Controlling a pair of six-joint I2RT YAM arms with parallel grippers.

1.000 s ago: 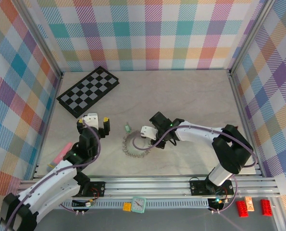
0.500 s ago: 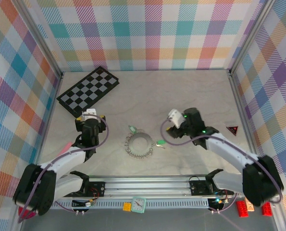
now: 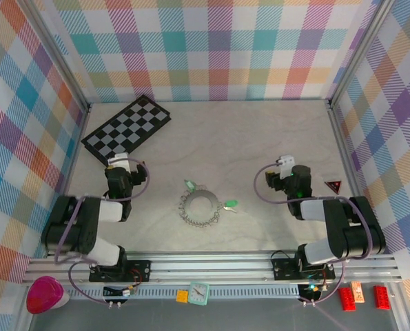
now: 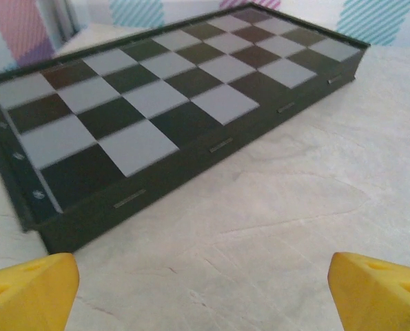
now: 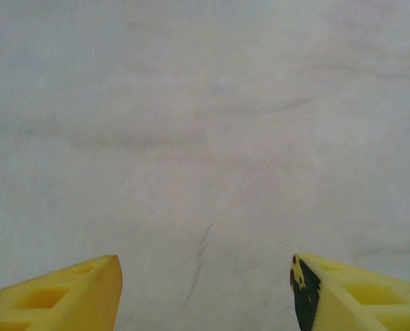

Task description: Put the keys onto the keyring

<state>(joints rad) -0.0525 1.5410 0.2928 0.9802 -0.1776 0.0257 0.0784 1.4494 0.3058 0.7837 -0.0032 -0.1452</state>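
While the left gripper [image 4: 205,293] and right gripper [image 5: 205,289] stand spread wide apart, the keyring [image 3: 198,223] lies between them, one key [image 3: 189,185] at its eleven o'clock, the other key [image 3: 230,204] at three

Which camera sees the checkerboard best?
The left wrist view: the checkerboard is close and big, with clear squares and its side edge. The top view shows the whole checkerboard, but small, far left. The right wrist view faces bare table.

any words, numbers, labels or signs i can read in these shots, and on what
No readable text anywhere.
Small clock: dial too small to read.
Red triangle: a sign shape, its marking too small to read.
Chessboard: plain squares, no letters or numbers.
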